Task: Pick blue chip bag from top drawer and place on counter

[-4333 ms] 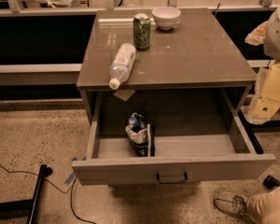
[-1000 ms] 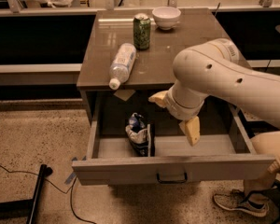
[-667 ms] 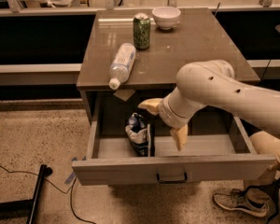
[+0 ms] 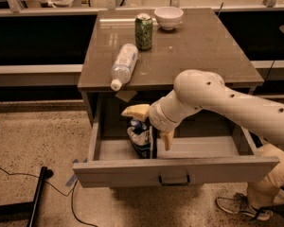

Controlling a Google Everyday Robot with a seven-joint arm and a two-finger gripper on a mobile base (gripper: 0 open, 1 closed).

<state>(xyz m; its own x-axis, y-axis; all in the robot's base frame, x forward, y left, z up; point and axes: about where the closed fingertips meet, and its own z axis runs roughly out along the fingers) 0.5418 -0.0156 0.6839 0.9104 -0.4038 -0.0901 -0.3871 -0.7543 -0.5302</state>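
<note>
Scanning left to right. See water bottle (image 4: pixel 124 65) lying flat at left front of surface (image 4: pixel 203 46), cap toward the front edge. Green can (image 4: pixel 144 31) and white bowl (image 4: pixel 169 17) upright further back. Ignore all three. Below, find top drawer (image 4: pixel 175 170) standing open, with blue chip bag (image 4: pixel 138 138) inside, left of centre, propped on edge and crumpled. Judge bag's long axis as running roughly front-to-back in drawer, narrow face toward camera. Just right of and slightly above bag, find end effector (image 4: pixel 152 125) down inside drawer opening, fingers spread apart and clamped on nothing. One finger (image 4: pixel 135 110) pointing left over bag's rear top, the other (image 4: pixel 167 139) pointing down just beside bag's right flank. Puts bag down and left of the fingertip midpoint, near, apparently within the open span. Cannot tell whether touching. Only one arm (image 4: pixel 227 103), reaching in from right, so no choice of side. Reckon next move needs a small shift left and down to centre the span across bag's thin dimension, then close. Expect foil to crumple and slip if pinched near the top only. Keep lift path clear of surface's front lip above and behind the bag.
</note>
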